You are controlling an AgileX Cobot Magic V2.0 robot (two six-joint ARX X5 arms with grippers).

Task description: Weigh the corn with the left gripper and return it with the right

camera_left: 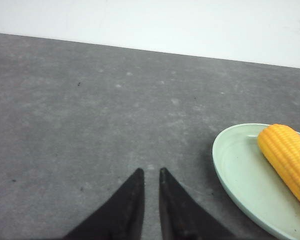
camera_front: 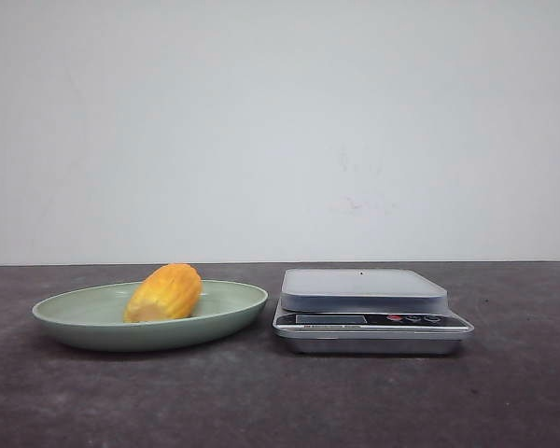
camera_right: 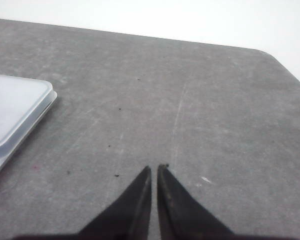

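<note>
The yellow-orange corn lies on its side in a pale green plate at the left of the table. It also shows in the left wrist view, lying in the plate. My left gripper is shut and empty over bare table, apart from the plate's rim. My right gripper is shut and empty over bare table, off to one side of the scale. Neither gripper shows in the front view.
A silver kitchen scale with an empty platform stands just right of the plate. The dark grey tabletop runs back to a white wall. The table's far right corner shows in the right wrist view.
</note>
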